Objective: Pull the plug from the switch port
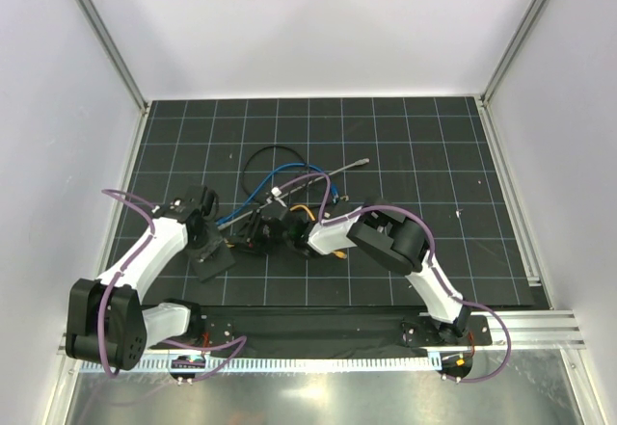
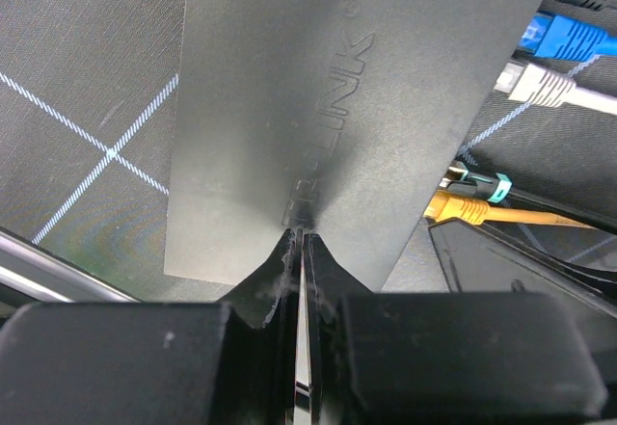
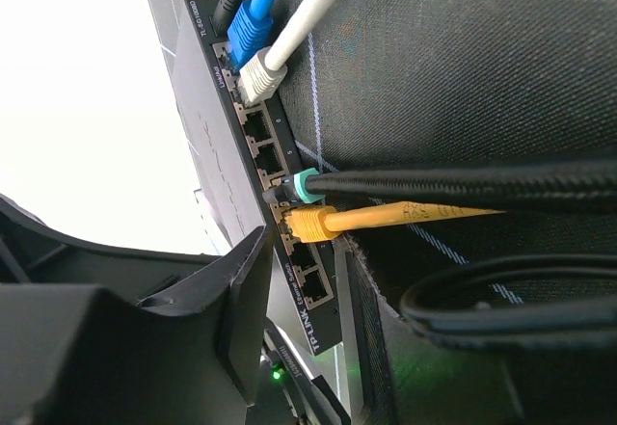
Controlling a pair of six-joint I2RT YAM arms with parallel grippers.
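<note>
The switch is a flat matte-black box with raised lettering, and it also shows in the top view. Its port edge holds a blue plug, a white plug, a black plug with a teal collar and a yellow plug. My left gripper is shut, its tips resting on the switch's top face near one edge. My right gripper is open at the port edge, its fingers just short of the yellow plug, not touching it.
Black, blue, white and yellow cables loop over the gridded mat behind the switch. A thick black cable loop lies close to my right fingers. White walls surround the mat.
</note>
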